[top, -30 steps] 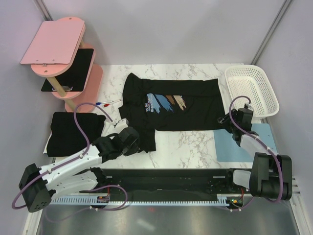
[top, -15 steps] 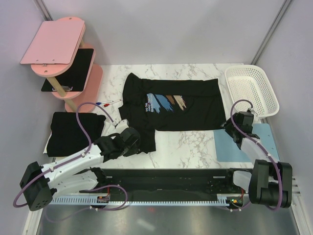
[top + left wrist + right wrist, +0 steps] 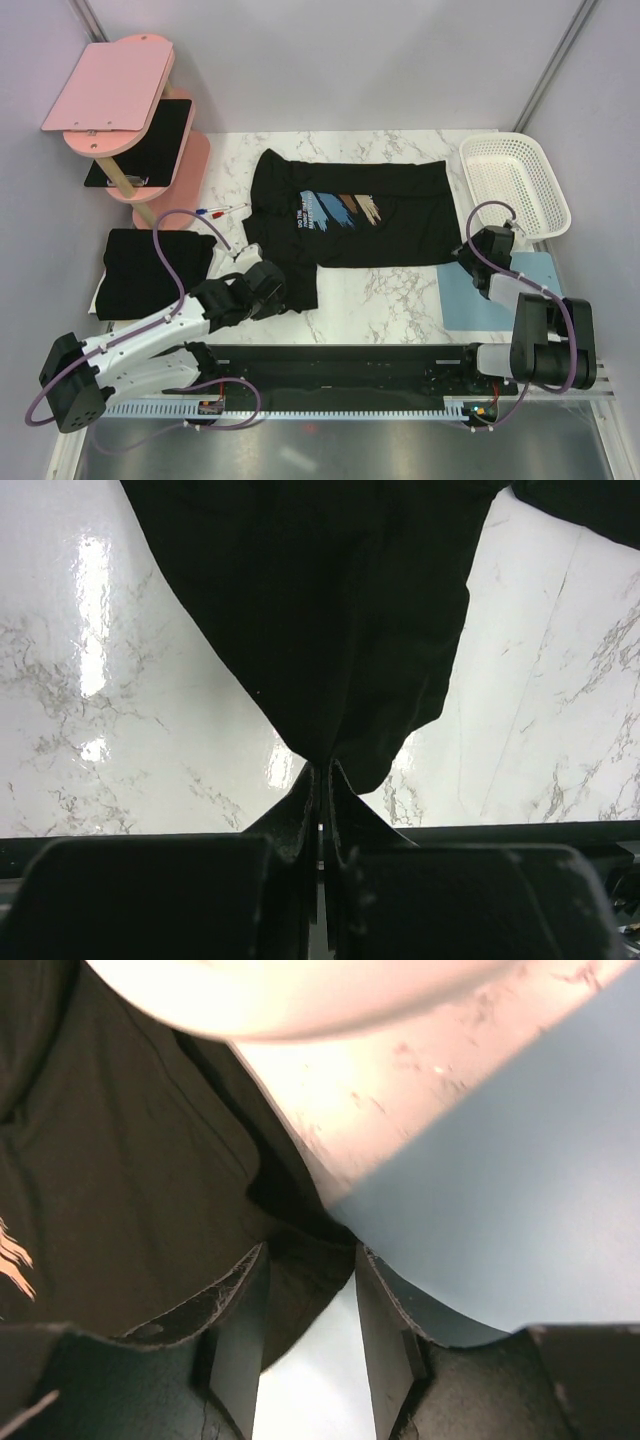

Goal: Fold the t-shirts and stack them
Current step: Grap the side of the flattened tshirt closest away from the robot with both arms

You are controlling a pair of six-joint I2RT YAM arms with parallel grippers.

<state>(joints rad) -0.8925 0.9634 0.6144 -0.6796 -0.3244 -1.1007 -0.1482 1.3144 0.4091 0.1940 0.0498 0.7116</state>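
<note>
A black t-shirt [image 3: 350, 215] with a blue, white and tan chest print lies spread on the marble table. My left gripper [image 3: 283, 290] is at the shirt's near left part and is shut on a pinch of its black fabric [image 3: 320, 660], with the jaws pressed together [image 3: 322, 775]. My right gripper [image 3: 463, 251] is at the shirt's near right corner. Its jaws stand open [image 3: 310, 1260] with the corner of the shirt [image 3: 150, 1160] between them. A second black t-shirt [image 3: 150, 270] lies folded at the left.
A white basket [image 3: 540, 210] stands at the back right. A light blue mat [image 3: 505, 295] lies under my right wrist and shows in the right wrist view [image 3: 520, 1160]. A pink shelf stand [image 3: 105, 95] holds a black board [image 3: 150, 135] at the back left. Pens [image 3: 220, 211] lie beside it.
My right gripper has shifted slightly toward the near side at the shirt's corner and its arm has folded in. The left arm has hardly moved.
</note>
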